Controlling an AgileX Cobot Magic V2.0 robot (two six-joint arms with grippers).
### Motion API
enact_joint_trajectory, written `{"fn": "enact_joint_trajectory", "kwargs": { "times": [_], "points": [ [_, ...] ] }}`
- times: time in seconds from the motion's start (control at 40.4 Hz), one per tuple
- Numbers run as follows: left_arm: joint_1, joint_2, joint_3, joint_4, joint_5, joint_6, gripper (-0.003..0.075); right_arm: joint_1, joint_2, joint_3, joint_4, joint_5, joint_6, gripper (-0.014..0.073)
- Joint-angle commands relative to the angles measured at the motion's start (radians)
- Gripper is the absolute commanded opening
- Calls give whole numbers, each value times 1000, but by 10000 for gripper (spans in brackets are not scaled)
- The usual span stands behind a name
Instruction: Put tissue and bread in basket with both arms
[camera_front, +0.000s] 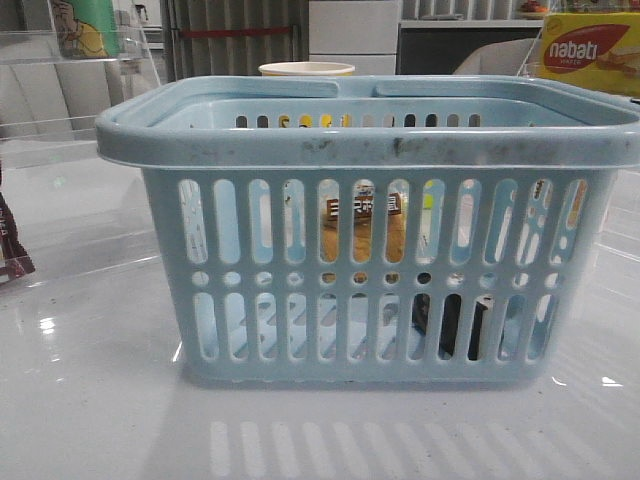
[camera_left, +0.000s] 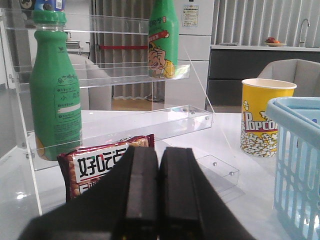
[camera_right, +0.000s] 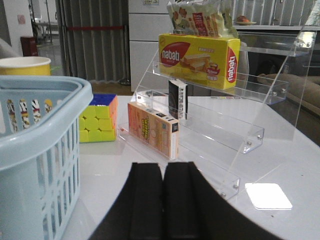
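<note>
The light blue basket (camera_front: 370, 140) fills the front view. Through its slots I see the bread (camera_front: 365, 235), golden-brown with a dark label, standing inside near the middle, and the dark tissue pack (camera_front: 450, 325) low on the basket floor to the right. The basket's edge also shows in the left wrist view (camera_left: 295, 150) and in the right wrist view (camera_right: 35, 135). My left gripper (camera_left: 159, 155) is shut and empty, left of the basket. My right gripper (camera_right: 163, 170) is shut and empty, right of the basket. Neither gripper shows in the front view.
A maroon snack packet (camera_left: 100, 162) lies just beyond the left gripper, under a clear acrylic shelf with green bottles (camera_left: 52, 90). A popcorn cup (camera_left: 265, 117) stands behind the basket. On the right, an acrylic rack (camera_right: 225, 125) holds a nabati box (camera_right: 200, 57) and small boxes, with a cube (camera_right: 98, 119) beside the rack.
</note>
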Motion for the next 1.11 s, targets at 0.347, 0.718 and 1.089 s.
{"fn": "enact_joint_trajectory", "kwargs": {
  "times": [0.347, 0.718, 1.089],
  "points": [
    [0, -17, 5, 0, -89, -5, 93, -5, -20, -5, -36, -58, 53, 57],
    [0, -17, 5, 0, -89, -5, 93, -5, -20, -5, -36, -58, 53, 57],
    [0, -17, 5, 0, -89, -5, 93, -5, -19, -5, -36, -58, 53, 57]
  ]
}}
